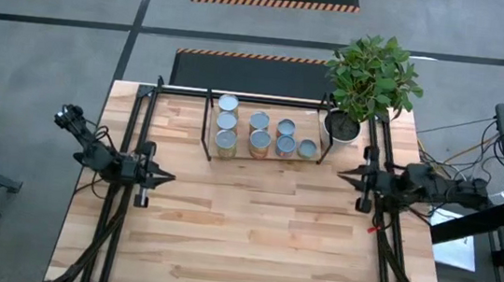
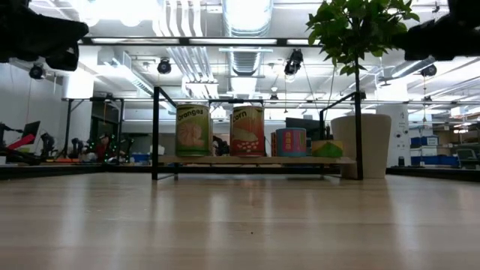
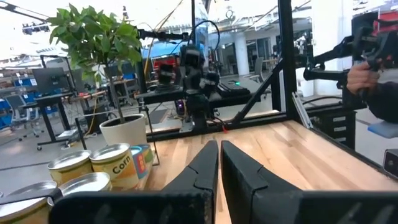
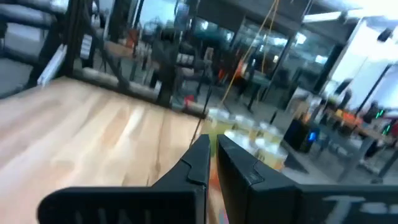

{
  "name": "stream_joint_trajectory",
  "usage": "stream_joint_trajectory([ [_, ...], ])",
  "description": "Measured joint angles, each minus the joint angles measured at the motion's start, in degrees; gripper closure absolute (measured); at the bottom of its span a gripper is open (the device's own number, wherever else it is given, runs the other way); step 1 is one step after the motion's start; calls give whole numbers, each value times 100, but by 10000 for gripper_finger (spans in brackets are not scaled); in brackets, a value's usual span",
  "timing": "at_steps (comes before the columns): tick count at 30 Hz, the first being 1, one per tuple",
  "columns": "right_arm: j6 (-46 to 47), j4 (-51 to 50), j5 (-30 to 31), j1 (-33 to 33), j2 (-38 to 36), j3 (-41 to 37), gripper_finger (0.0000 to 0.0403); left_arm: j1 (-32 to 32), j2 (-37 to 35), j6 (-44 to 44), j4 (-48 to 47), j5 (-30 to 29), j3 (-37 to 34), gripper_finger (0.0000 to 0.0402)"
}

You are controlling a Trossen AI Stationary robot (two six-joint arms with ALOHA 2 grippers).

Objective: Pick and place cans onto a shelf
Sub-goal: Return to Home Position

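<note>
While the cans are ranged on the shelf, left gripper and right gripper are held pressed together, well apart.

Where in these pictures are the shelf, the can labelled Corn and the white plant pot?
shelf [image 2: 225, 160]: low view, front edge of its wooden board.
Corn can [image 2: 247, 130]: low view, middle of its label.
plant pot [image 2: 375, 146]: low view, its white side wall.
</note>
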Motion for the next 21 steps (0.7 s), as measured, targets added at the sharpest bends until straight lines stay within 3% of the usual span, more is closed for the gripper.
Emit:
stream_joint_trajectory([
  [7, -45, 109, 14, -4, 60, -258, 385, 8, 33, -584, -471, 40, -31, 401],
  [15, 435, 998, -73, -13, 16, -1034, 385, 12, 566, -872, -489, -107, -31, 401],
  [21, 637, 1239, -21, -39, 167, -1033, 385, 12, 937, -820, -556, -287, -13, 401],
])
